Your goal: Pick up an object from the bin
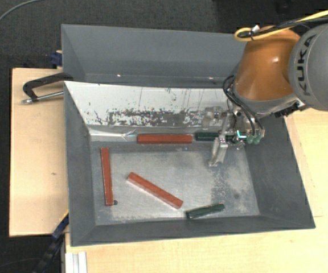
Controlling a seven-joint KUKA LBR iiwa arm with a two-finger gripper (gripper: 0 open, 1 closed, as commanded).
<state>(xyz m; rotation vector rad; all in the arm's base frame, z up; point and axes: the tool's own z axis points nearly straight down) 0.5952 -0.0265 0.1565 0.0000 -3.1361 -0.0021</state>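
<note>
My gripper hangs toward 2 o'clock in the bin; I cannot tell how far open it is or whether it holds anything. The short dark green stick lies just beside it at 9 o'clock, end to end with a red-brown bar.

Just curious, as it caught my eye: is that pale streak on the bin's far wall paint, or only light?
Camera view: likely glare, not paint; the bin shines pale on its far wall above the back red bar, flecked with dark specks, while its floor is dull grey.
</note>
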